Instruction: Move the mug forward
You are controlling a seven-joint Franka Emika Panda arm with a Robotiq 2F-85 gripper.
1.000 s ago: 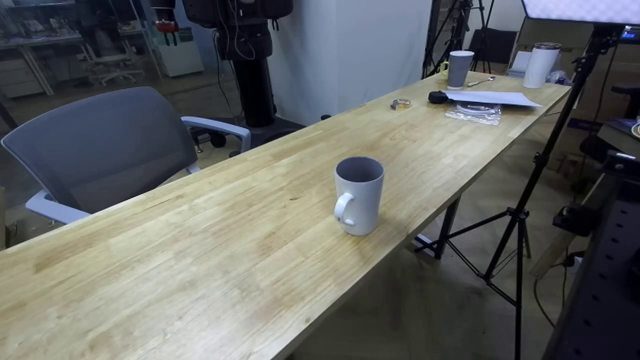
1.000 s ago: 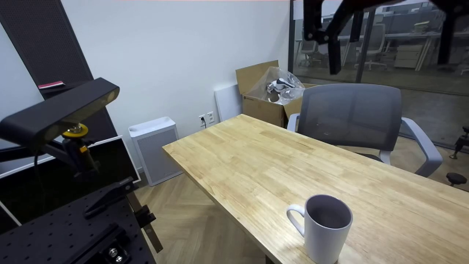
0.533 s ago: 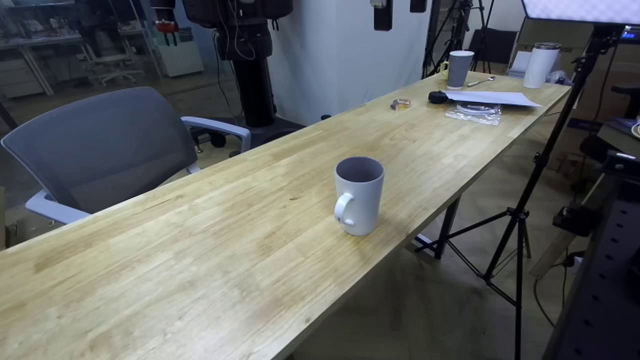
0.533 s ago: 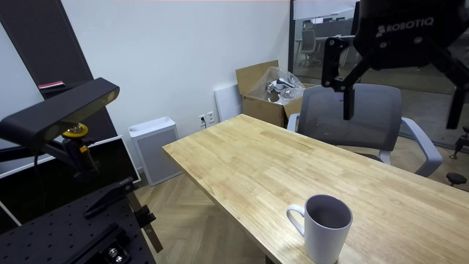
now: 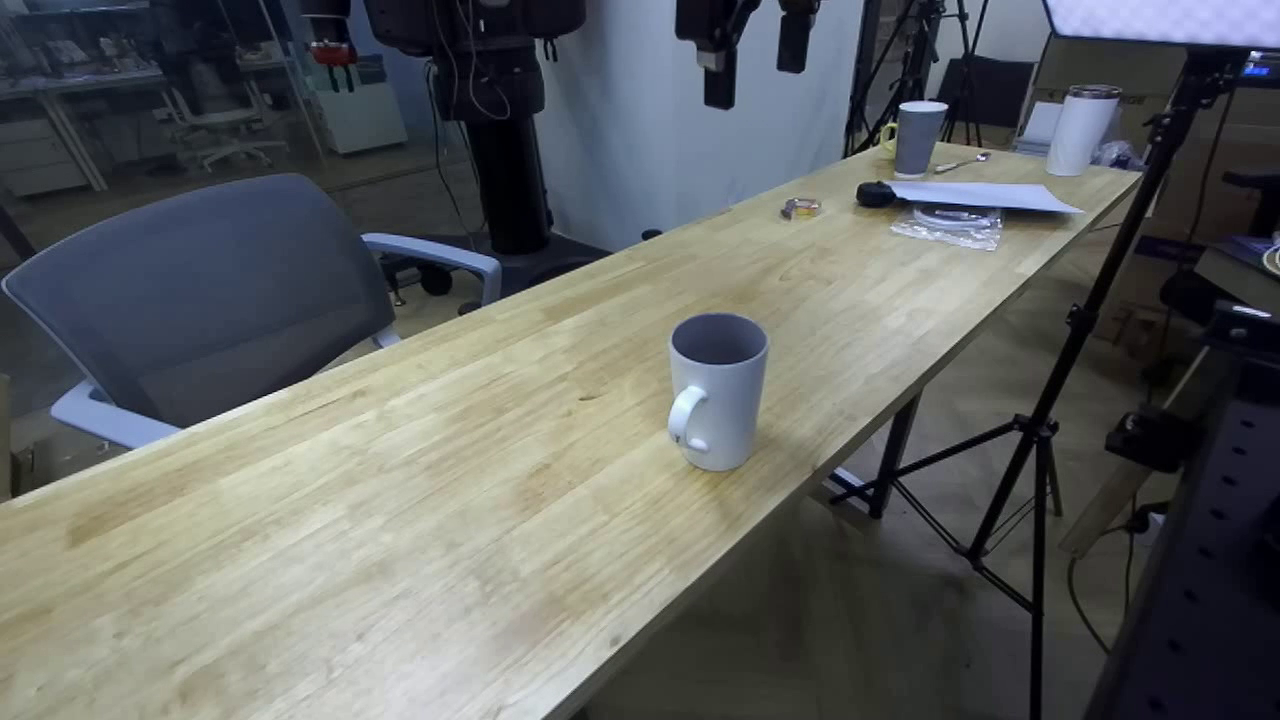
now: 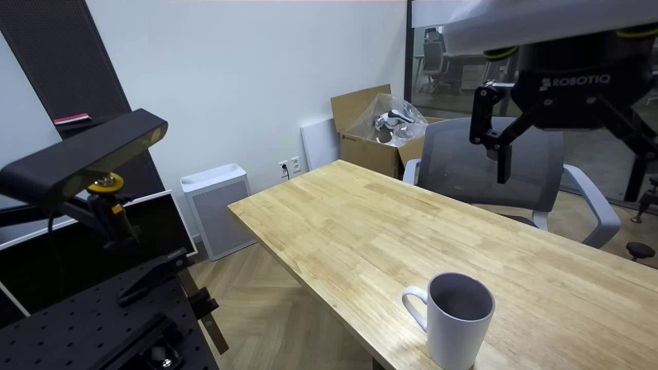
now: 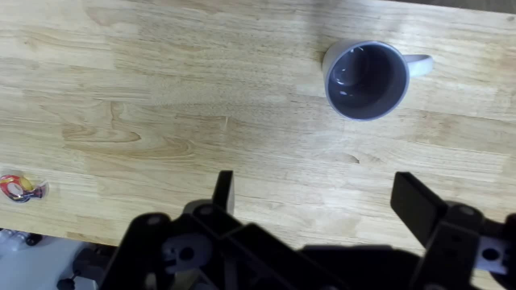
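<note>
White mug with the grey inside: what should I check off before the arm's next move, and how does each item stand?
1. White mug upright on the wooden table: ok.
2. Pincer open: ok.
3. Gap wide enough for the mug: cannot tell.
4. Pincer lined up over the mug: not ok; in the wrist view the mug sits higher in the picture.
5. Handle direction visible: ok; it points right in the wrist view.
6. Mug free of liquid: cannot tell; its inside is dark.
</note>
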